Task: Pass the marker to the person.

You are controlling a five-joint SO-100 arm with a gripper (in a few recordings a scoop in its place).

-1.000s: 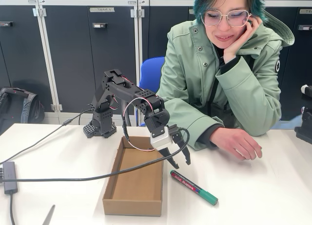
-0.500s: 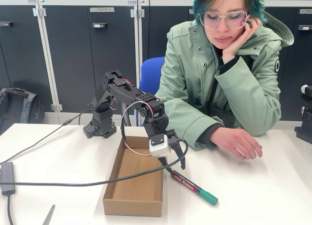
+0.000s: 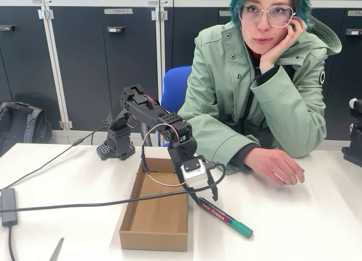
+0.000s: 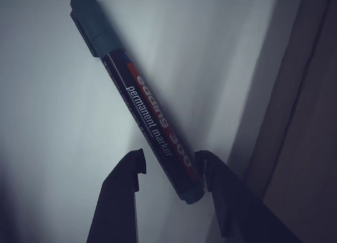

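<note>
Marker: the marker [image 3: 224, 217] lies flat on the white table [image 3: 294, 221], just right of the cardboard box [image 3: 155, 207] in the fixed view, its green cap pointing toward the lower right and its dark red barrel end pointing toward the box. In the wrist view the marker [image 4: 147, 109] runs diagonally, cap at the upper left, white lettering facing up.

Gripper: the gripper [image 3: 206, 193] is lowered over the barrel end of the marker, at the box's right wall. In the wrist view the gripper [image 4: 171, 166] has its two dark fingers [image 4: 124, 185] standing one on each side of the barrel's lower end.

Finger state: parted around the marker; the left finger is apart from the barrel, the right one is very close to it, and contact cannot be told. The marker rests on the table.

Person: the person [image 3: 254, 86] sits behind the table at the right, head propped on one hand; the other hand [image 3: 277, 165] rests on the table, near the marker but apart from it.

Box: open-topped, nothing seen inside.

Cable: a black cable [image 3: 85, 205] crosses the table and the box toward the gripper.
</note>
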